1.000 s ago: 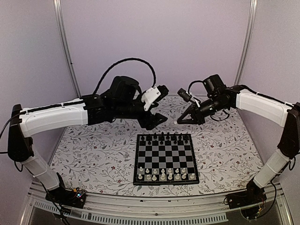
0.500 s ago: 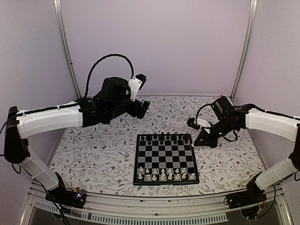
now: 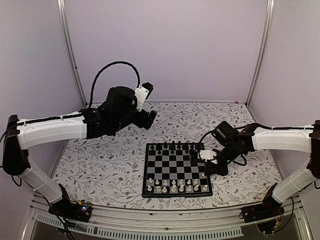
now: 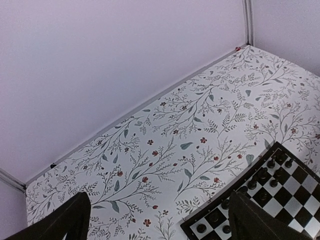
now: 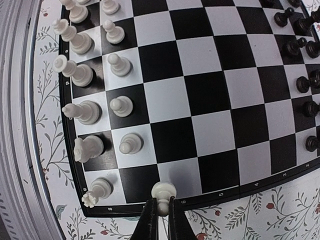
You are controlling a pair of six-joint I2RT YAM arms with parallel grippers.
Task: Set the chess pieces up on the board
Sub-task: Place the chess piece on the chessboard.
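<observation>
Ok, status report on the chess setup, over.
Left gripper open, hovering beyond the board. Right gripper shut on white pawn at board edge. Nothing blocks its empty square.

So the right gripper (image 3: 208, 158) has swung down from behind the board (image 3: 175, 169) to its right edge, taking the white pawn (image 5: 163, 192) along. The left gripper (image 3: 151, 119) backed off to the left, away from the far edge, and its jaws popped wider apart.

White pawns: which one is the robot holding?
The white pawn pinched between the right gripper's fingers at the board's edge. The other white pawns stand free on their squares.
</observation>
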